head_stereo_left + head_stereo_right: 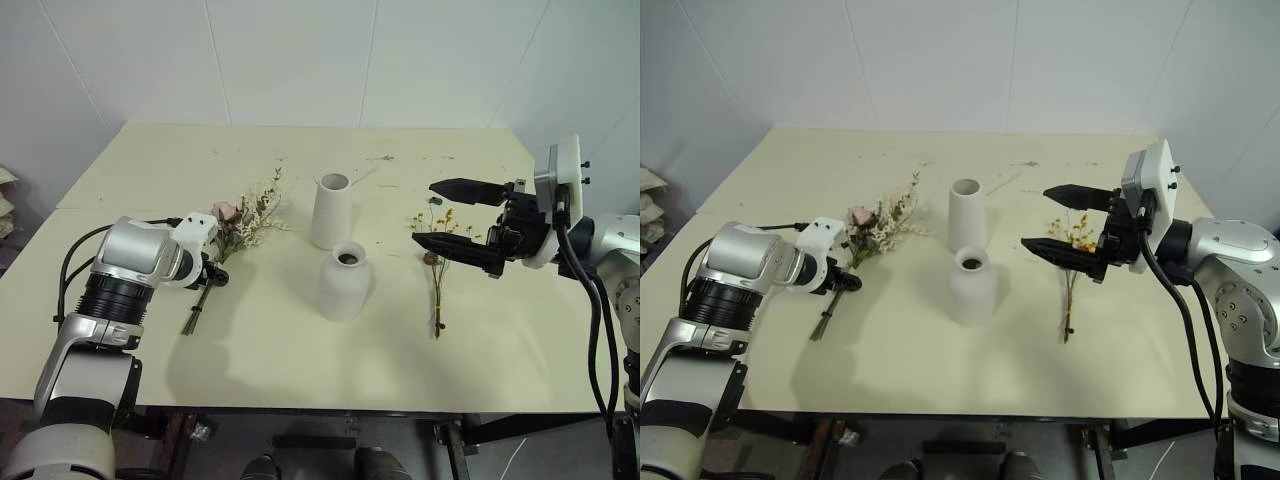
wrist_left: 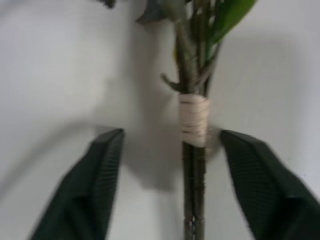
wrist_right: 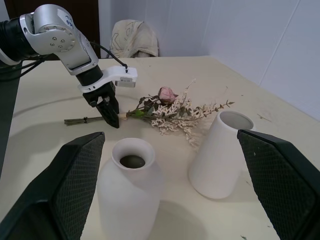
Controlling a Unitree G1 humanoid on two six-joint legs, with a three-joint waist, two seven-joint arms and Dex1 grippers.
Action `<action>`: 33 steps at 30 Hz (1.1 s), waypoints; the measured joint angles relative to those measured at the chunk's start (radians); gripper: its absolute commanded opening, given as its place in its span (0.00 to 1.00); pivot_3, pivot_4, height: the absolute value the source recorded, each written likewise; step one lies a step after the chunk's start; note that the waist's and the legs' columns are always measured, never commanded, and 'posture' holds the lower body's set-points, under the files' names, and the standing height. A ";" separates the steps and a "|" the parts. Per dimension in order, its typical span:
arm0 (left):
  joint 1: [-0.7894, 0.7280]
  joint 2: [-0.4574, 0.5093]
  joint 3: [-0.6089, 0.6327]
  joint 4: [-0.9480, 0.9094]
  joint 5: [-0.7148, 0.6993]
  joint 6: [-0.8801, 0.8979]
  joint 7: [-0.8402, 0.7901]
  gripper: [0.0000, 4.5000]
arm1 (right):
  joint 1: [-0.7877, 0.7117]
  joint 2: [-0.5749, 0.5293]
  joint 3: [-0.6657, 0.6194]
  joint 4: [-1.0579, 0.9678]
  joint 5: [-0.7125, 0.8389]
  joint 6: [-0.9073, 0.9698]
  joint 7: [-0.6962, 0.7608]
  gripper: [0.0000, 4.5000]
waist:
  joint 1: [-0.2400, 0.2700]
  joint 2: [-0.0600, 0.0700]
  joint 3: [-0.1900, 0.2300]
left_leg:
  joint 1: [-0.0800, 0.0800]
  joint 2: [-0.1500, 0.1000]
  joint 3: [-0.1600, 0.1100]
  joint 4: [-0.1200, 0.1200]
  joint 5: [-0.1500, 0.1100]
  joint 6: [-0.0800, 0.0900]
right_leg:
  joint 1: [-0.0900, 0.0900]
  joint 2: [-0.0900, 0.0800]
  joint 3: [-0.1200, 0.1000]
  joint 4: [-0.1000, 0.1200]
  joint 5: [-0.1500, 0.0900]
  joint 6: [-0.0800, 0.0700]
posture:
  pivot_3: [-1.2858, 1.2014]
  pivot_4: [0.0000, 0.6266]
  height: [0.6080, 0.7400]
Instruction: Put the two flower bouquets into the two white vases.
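Observation:
The larger bouquet, with a pink rose, pale grasses and green leaves, lies on the table left of the vases, its stems pointing toward me. My left gripper points down over those stems. In the left wrist view its fingers stand open on either side of the pale binding, with a gap on both sides. The thin bouquet with yellow blossoms lies to the right. My right gripper hovers open above it. The tall vase and the round-bellied vase stand upright at the centre, both holding nothing.
The cream table has white walls behind it, and its front edge is close to me. A crumpled cloth lies beyond the table's left side. Small plant crumbs dot the far tabletop.

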 measured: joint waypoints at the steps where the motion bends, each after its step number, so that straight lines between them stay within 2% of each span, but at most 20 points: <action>1: -0.001 0.000 -0.001 0.002 0.001 -0.003 -0.001 0.40 | 0.003 -0.003 -0.003 0.000 0.000 0.000 -0.001 1.00 | 0.000 0.000 0.000 | 0.000 0.000 0.000 0.000 0.000 0.000 | 0.000 0.000 0.000 0.000 0.000 0.000 | 0.52 0.24 1.00; 7: -0.012 -0.001 -0.012 0.028 0.009 -0.038 -0.008 0.01 | 0.014 -0.004 -0.006 0.000 0.000 -0.002 -0.004 1.00 | 0.000 0.000 0.000 | 0.000 0.000 0.000 0.000 0.000 0.000 | 0.000 0.000 0.000 0.000 0.000 0.000 | 0.52 0.24 1.00; 12: -0.029 -0.008 -0.009 0.086 0.035 -0.133 -0.004 0.00 | 0.040 -0.004 -0.029 -0.006 0.008 -0.003 -0.009 1.00 | 0.000 0.000 0.000 | -0.001 0.000 0.000 0.000 0.000 0.000 | 0.000 0.000 0.000 -0.001 0.000 0.000 | 0.52 0.24 1.00; 15: -0.048 -0.035 0.020 0.122 0.039 -0.250 -0.010 0.00 | 0.064 -0.004 -0.054 -0.026 0.030 -0.002 -0.011 1.00 | 0.002 0.000 0.000 | -0.001 0.000 0.000 -0.001 0.000 0.000 | 0.000 0.000 0.000 -0.001 0.000 0.000 | 0.52 0.24 1.00; 19: -0.153 -0.127 0.150 0.296 0.039 -0.703 0.029 0.00 | 0.099 0.004 -0.089 -0.070 0.075 -0.001 -0.030 1.00 | 0.014 -0.002 0.001 | -0.002 0.000 0.000 0.001 0.000 0.000 | 0.000 0.000 -0.001 -0.003 0.001 0.001 | 0.52 0.24 1.00; 22: -0.257 -0.183 0.237 0.407 0.005 -0.988 -0.035 0.00 | 0.131 0.005 -0.101 -0.083 0.077 -0.002 -0.048 1.00 | 0.021 -0.002 0.001 | -0.002 0.000 0.001 0.000 0.000 0.000 | 0.000 -0.001 0.000 -0.005 0.001 0.002 | 0.52 0.24 1.00; 28: -0.367 -0.294 0.345 0.649 -0.043 -1.327 -0.136 0.00 | 0.165 0.007 -0.102 -0.103 0.067 -0.019 -0.084 1.00 | 0.024 -0.001 0.001 | -0.002 0.000 0.002 0.000 -0.001 0.000 | 0.000 -0.001 0.000 -0.005 0.001 0.002 | 0.52 0.24 1.00; 33: -0.434 -0.367 0.398 0.810 -0.053 -1.472 -0.157 0.00 | 0.194 0.007 -0.103 -0.128 0.067 -0.028 -0.111 1.00 | 0.026 -0.002 0.001 | -0.003 -0.001 0.002 0.001 -0.001 0.000 | 0.000 0.000 0.000 -0.005 0.002 0.003 | 0.52 0.24 1.00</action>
